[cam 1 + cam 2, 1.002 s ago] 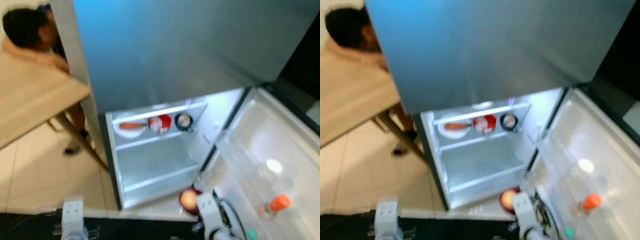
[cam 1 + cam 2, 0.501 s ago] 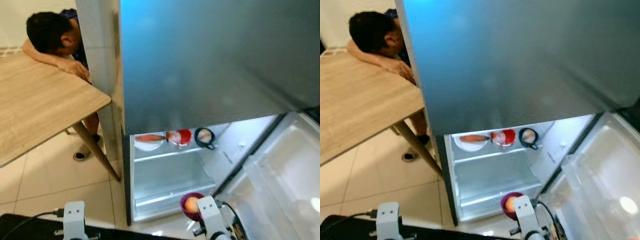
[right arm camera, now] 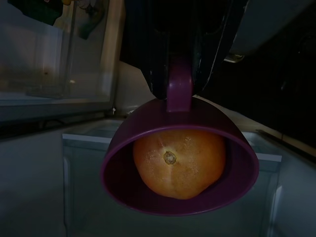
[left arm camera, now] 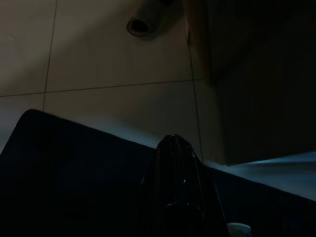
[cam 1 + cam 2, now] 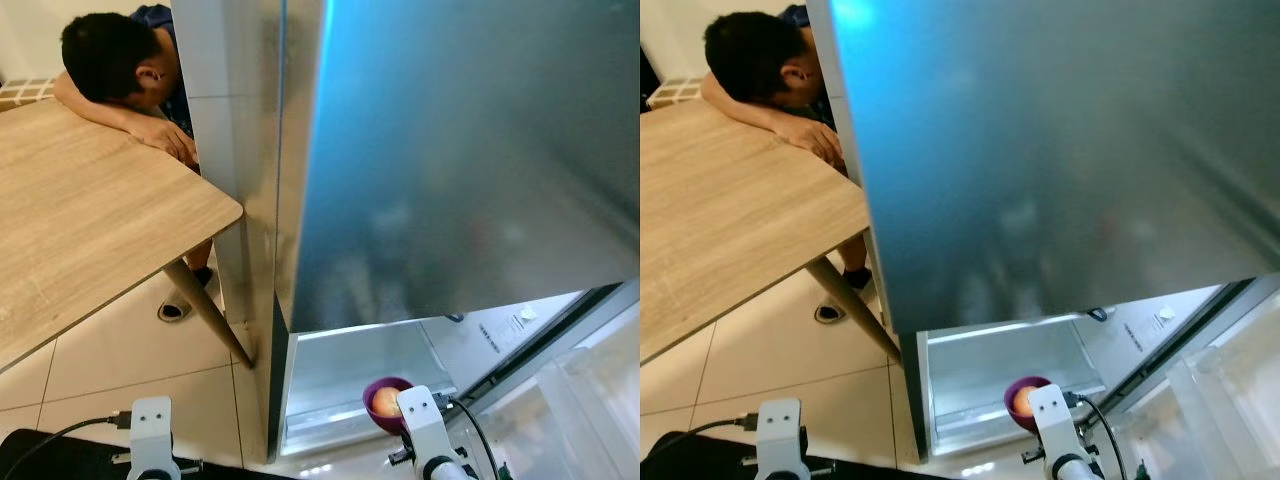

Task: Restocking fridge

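My right gripper [image 3: 180, 81] is shut on the handle of a purple cup [image 3: 117, 174] with a tomato [image 3: 180, 160] inside it. In the eye views the purple cup [image 5: 383, 385] hangs low, just before the lit lower compartment [image 5: 345, 365] of the fridge, with my right wrist [image 5: 424, 435] in front of it. A bare white shelf floor lies beyond the cup. The fridge's tall steel upper door [image 5: 470, 150] is closed and hides the upper shelves. My left gripper [image 4: 175, 163] hangs idle over a dark mat, fingers together.
The fridge's lower door [image 5: 590, 400] stands open at the right, with clear bins. A wooden table [image 5: 80, 230] stands at the left, its slanted leg [image 5: 205, 310] close to the fridge side. A person [image 5: 110, 60] rests head and arm on the table. Pale tiles lie below.
The camera has swung up and left, so the shelf with a plate and cups has slipped behind the upper door. The purple cup stays in my right gripper.
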Tool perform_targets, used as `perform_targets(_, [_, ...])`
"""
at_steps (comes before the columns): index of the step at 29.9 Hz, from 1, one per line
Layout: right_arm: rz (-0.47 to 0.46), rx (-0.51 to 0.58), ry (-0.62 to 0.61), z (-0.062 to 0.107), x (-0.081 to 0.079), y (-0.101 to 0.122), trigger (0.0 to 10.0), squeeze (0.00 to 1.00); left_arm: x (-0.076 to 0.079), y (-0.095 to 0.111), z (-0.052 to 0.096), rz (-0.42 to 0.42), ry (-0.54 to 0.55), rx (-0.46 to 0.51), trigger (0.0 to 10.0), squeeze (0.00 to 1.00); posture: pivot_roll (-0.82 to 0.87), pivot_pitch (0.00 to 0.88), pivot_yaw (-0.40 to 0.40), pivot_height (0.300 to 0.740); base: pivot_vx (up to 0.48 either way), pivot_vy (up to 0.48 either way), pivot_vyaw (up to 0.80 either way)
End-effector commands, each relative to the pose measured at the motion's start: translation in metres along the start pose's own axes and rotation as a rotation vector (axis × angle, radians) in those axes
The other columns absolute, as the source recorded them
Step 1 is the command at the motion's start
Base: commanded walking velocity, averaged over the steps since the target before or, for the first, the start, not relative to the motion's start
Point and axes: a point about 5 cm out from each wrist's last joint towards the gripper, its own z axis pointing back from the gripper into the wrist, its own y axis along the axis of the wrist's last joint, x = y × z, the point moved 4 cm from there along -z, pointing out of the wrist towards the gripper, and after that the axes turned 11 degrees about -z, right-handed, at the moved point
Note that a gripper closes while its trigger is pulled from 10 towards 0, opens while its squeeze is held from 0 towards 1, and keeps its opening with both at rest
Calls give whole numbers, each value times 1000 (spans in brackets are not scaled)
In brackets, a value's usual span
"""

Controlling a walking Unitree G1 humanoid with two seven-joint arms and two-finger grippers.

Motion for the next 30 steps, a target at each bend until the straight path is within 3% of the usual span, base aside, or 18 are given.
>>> perform_targets(1, [-5,-2,-12,2,4,-3,10000,0,3,-5,4,-27,-12,-8,10000,0,-68,78,-48,731,0,0,0])
perform_targets(20, [-6,2,-10,1,3,-1,10000,0,6,-4,5,-12,-14,6,10000,0,-66,76,-47,731,0,-456,0])
perform_targets(30, [-8,6,-4,0,0,0,10000,0,2,-6,6,4,5,0,10000,0,-63,80,-47,731,0,0,0])
